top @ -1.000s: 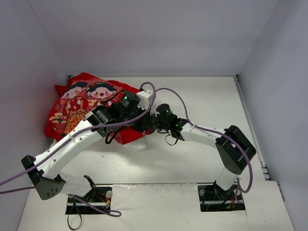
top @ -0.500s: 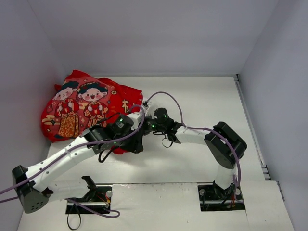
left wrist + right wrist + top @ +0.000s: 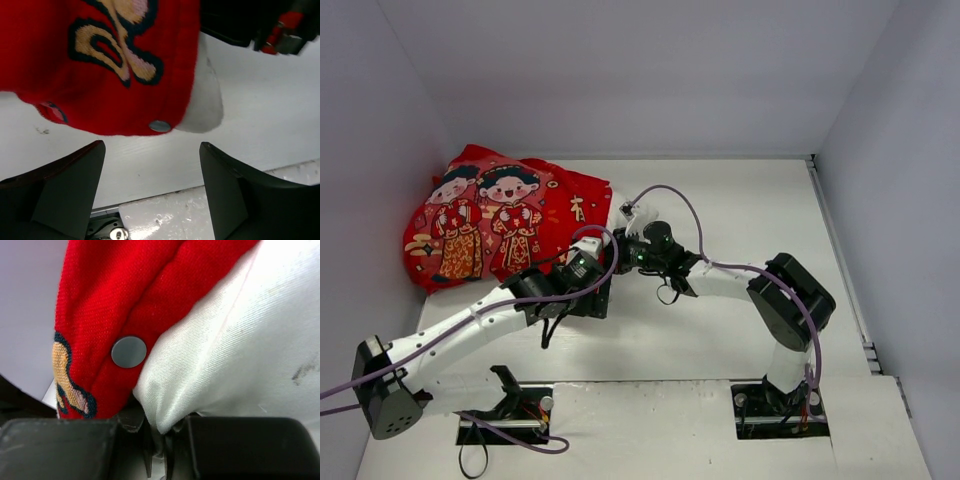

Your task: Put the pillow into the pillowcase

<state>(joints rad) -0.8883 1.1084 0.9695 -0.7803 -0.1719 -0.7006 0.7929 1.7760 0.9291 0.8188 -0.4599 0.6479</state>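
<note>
The red pillowcase (image 3: 505,215) with two cartoon figures lies at the back left, and the top view shows almost none of the pillow inside it. In the right wrist view a white pillow (image 3: 235,335) corner bulges from the pillowcase (image 3: 105,295) mouth beside a metal snap (image 3: 129,351). My right gripper (image 3: 162,440) is shut on that corner. My left gripper (image 3: 152,187) stands wide open just short of the pillowcase (image 3: 95,60) hem, holding nothing. The pillow (image 3: 205,102) corner pokes out to the right of it. In the top view both grippers meet at the case's right end: left (image 3: 600,298), right (image 3: 625,250).
White walls close in the table (image 3: 740,220) on three sides, and the pillowcase is pressed into the back-left corner. The two arms almost touch at mid-table. Purple cables (image 3: 665,190) loop over both wrists. The arm bases (image 3: 785,410) sit at the near edge.
My left gripper let go of the pillowcase, opened wide and drew back toward the near edge. The pillowcase spread flatter toward the back left. My right gripper stayed shut on the pillow corner.
</note>
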